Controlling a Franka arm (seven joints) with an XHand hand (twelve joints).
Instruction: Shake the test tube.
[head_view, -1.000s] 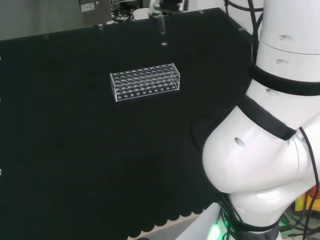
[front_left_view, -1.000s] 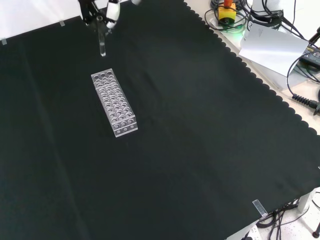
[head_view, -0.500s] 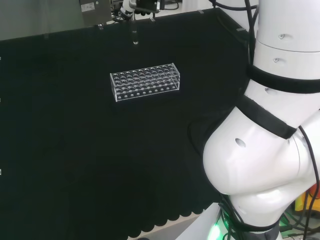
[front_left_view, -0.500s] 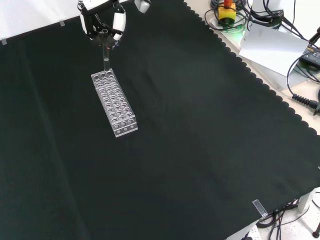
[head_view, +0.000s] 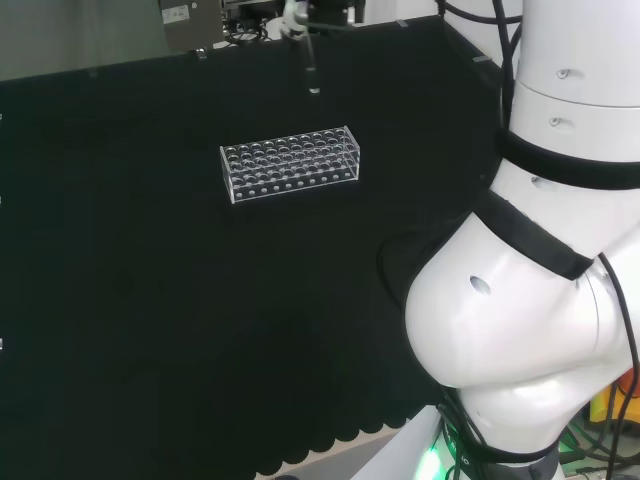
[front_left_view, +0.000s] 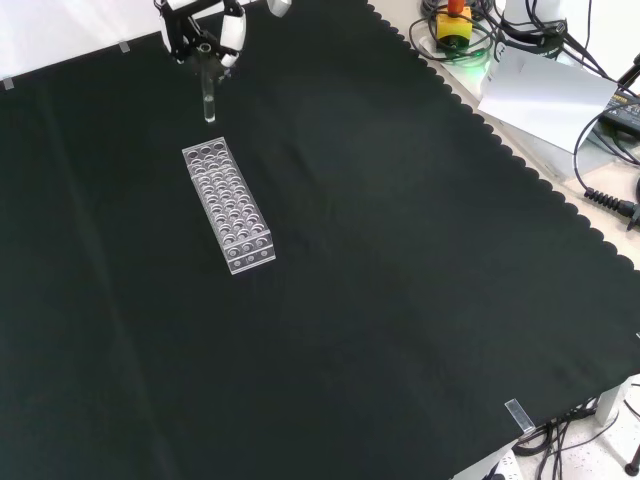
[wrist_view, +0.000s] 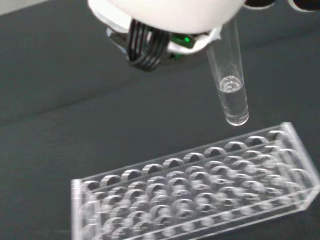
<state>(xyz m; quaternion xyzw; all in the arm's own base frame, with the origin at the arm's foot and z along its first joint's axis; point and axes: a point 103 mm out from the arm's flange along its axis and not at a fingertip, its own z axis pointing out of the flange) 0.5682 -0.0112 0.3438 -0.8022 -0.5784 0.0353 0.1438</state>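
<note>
Head view: your hand (front_left_view: 205, 45), pinching the test tube (front_left_view: 208, 98), is swinging back right above the rack (front_left_view: 228, 206) — shaking underway.

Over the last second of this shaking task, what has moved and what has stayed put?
The robot hand swung the test tube left, then back right in the head view, keeping hold throughout. The clear tube rack stayed where it was on the black cloth.

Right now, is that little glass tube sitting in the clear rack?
No, the hand holds the test tube in the air, clear of the rack on the cloth.
</note>
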